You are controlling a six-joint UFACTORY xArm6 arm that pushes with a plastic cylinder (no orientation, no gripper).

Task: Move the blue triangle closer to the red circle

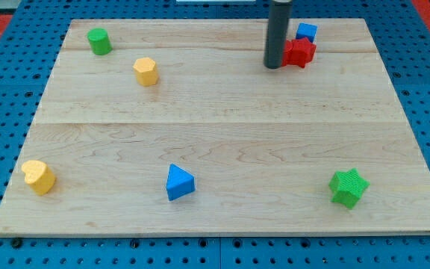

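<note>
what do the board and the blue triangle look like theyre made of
Board: looks like pale wood with a smooth matte finish; grain lines and plank seams run across it.
Blue triangle: probably plastic, solid uniform colour, crisp edges, a slight sheen on top; possibly painted, I can't tell.
My tip rests far from it, beside a red block.

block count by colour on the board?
Green: 2 — cylinder, star
Yellow: 2 — hexagon, heart
Blue: 2 — triangle, cube
Red: 2 — star-like block and another beside it, right of my tip
Total: 8
</note>
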